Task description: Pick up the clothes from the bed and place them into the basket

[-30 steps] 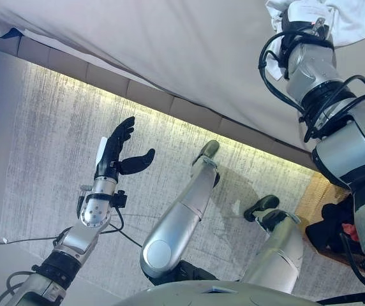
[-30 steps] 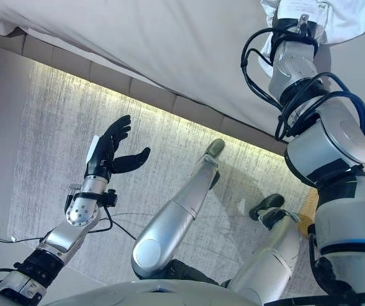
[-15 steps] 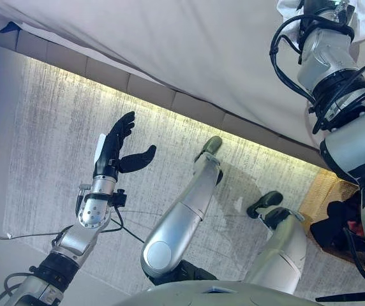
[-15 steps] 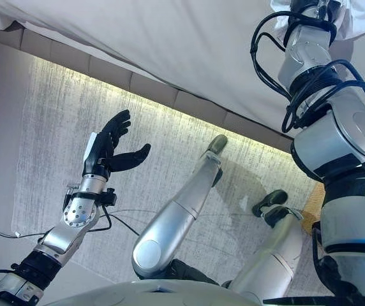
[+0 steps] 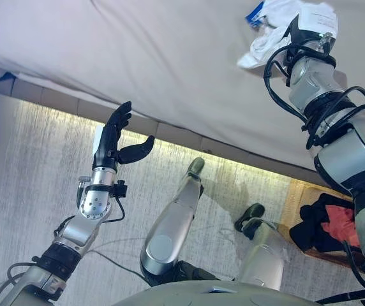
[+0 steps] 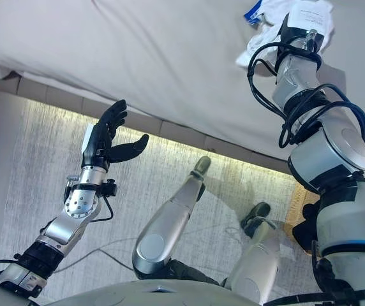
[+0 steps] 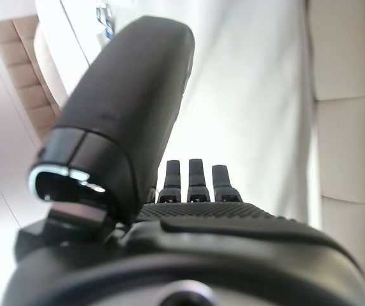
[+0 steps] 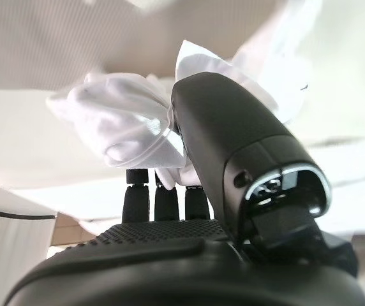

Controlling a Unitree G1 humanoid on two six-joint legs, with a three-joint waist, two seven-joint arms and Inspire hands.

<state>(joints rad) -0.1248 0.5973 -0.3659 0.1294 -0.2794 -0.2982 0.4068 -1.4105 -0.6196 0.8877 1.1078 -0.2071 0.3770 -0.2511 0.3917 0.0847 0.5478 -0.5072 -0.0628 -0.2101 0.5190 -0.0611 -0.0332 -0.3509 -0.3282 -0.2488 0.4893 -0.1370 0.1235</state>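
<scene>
The robot's right hand [image 8: 189, 255] reaches across the bed [image 5: 170, 57] and grips a crumpled white garment [image 5: 268, 29], lifting it off the cream sheet near the bed's far side, a scrap of blue showing at the garment's edge. In the right wrist view the fingers [image 8: 136, 191] point straight into the white folds with the thumb raised above them; they have closed on the cloth. The left hand [image 5: 112, 137] hangs in the air over the near edge of the bed, holding nothing, its fingers straight and spread wide and its thumb jutting out to the side. On the floor at the robot's right, a woven basket [image 5: 297, 197] stands beside the bed, with dark clothes [image 5: 313, 223] and a red piece [image 5: 341, 223] already in it.
</scene>
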